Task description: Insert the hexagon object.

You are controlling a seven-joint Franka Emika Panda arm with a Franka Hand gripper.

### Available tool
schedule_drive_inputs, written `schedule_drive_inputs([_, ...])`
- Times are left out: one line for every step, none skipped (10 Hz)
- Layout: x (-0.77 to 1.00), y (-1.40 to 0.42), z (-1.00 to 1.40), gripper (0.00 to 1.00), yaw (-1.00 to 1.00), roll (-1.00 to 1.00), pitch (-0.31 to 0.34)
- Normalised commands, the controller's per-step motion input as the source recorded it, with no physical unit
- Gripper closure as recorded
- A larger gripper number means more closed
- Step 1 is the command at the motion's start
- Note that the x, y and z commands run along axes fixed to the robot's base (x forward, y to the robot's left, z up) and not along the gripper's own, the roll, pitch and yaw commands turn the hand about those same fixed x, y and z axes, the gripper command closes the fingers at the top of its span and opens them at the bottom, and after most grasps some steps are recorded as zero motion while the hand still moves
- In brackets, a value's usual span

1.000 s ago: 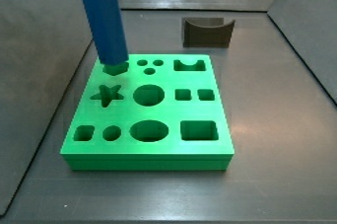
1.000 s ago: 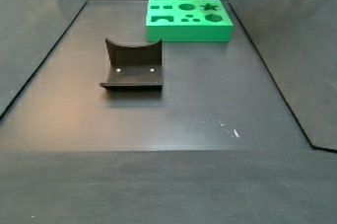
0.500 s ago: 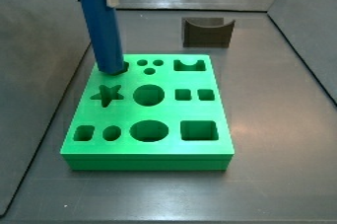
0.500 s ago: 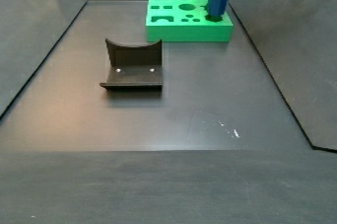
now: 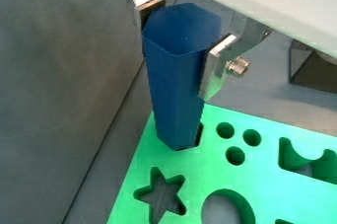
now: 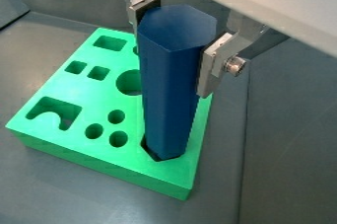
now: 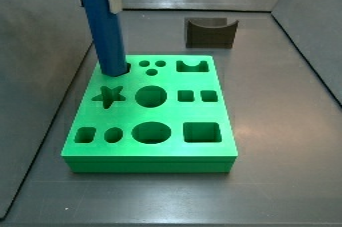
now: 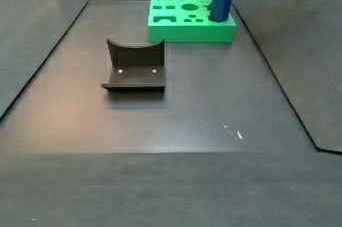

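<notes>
While the one green plastic board with cut-out holes (image 7: 154, 116) is lying flat on the grey floor, the single tall blue faceted hexagon object (image 7: 102, 31) is standing upright with its lower end in the board's corner hole, beside the star cut-out (image 7: 107, 96). The gripper (image 5: 184, 33) is clamping its silver fingers (image 5: 219, 63) on the bar's top. Insertion looks underway; next likely calls for pressing straight down, then releasing. One dark fixture (image 8: 134, 66) is standing well apart.
</notes>
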Motion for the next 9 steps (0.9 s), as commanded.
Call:
schedule_drive_inputs([0.22,-0.05,-0.72,1.0,-0.1,0.31,-0.027])
schedule_drive_inputs([0.24,-0.06,-0.74,1.0,-0.09,0.3,-0.027])
schedule_drive_inputs([0.17,-0.05,-0.78,1.0,-0.07,0.25,-0.08])
schedule_drive_inputs([0.06,-0.02,-0.83,1.0,-0.03,0.14,-0.147])
schedule_drive_inputs([0.09,0.0,-0.86,1.0,-0.05,0.08,-0.133])
schedule_drive_inputs([0.19,0.0,-0.67,1.0,-0.07,0.0,-0.031])
schedule_drive_inputs([0.11,0.06,-0.14,1.0,-0.09,-0.15,0.0])
schedule_drive_inputs([0.0,0.0,0.0,1.0,0.0,0.01,0.0])
schedule_drive_inputs([0.0,0.0,0.0,1.0,0.0,0.0,0.0])
